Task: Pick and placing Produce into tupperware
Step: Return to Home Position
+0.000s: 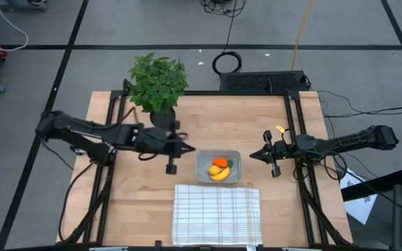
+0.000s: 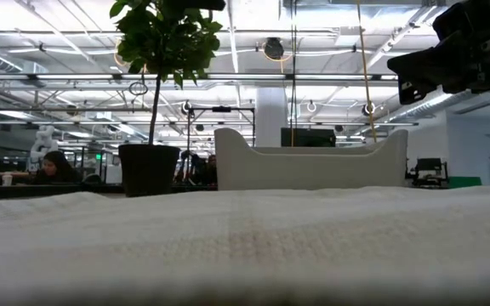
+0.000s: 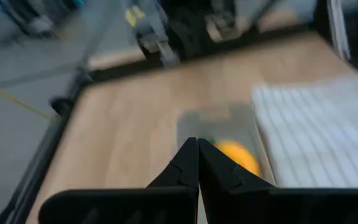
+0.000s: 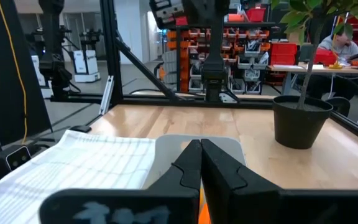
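Observation:
The translucent tupperware (image 1: 218, 167) sits mid-table, just beyond the white striped cloth; it also shows as a pale box in the low view (image 2: 310, 159). Inside it lie the orange carrot (image 1: 219, 162), the yellow banana (image 1: 220, 174) and a yellow piece beside them, perhaps the lemon. My left gripper (image 1: 192, 148) hovers left of the container, fingers shut and empty; its wrist view (image 3: 197, 144) looks over the container and a yellow piece (image 3: 236, 155). My right gripper (image 1: 251, 155) hangs right of the container, shut and empty, fingertips together in its wrist view (image 4: 201, 144).
A leafy potted plant (image 1: 158, 87) stands at the table's far left, behind my left arm. The white grid-striped cloth (image 1: 216, 214) lies at the near edge, in front of the container. Bare wood shows to both sides of the cloth. Cables and a black tray lie beyond the far edge.

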Motion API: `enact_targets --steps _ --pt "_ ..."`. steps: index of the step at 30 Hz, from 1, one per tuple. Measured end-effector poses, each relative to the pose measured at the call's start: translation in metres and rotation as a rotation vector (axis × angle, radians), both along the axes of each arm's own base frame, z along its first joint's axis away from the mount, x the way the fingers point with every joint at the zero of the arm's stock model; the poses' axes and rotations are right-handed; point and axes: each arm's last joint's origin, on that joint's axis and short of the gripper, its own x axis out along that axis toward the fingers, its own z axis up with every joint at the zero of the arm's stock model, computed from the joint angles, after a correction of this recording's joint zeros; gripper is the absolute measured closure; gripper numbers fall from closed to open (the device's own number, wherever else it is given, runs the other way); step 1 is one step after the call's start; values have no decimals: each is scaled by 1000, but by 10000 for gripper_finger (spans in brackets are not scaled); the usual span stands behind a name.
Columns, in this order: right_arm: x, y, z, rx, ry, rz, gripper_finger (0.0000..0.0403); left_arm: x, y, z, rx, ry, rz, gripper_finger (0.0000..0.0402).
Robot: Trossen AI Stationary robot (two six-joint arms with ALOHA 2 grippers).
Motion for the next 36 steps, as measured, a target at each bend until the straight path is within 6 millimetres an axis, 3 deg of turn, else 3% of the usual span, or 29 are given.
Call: enact_targets --steps 2,7,11,17,19,28,36 --pt "0 0 0 0 -2 0 403 -5 2 -11 -15 -97 42 402" --pt "0 0 3 7 -33 0 403 -17 14 -46 19 -123 157 402" --pt "-1 0 6 32 -56 1 403 -37 20 -42 16 -188 177 402" --pt "-5 -1 10 58 -94 -23 403 -88 26 -31 -20 -341 105 402" --pt "-5 -1 10 53 -93 -25 403 -102 29 -36 -75 -402 47 402" --pt "-10 -2 12 72 -105 -23 403 -130 28 -95 -207 -403 -39 402" --pt "-16 -2 13 105 -99 -17 403 -156 23 -124 -223 -569 -110 402"
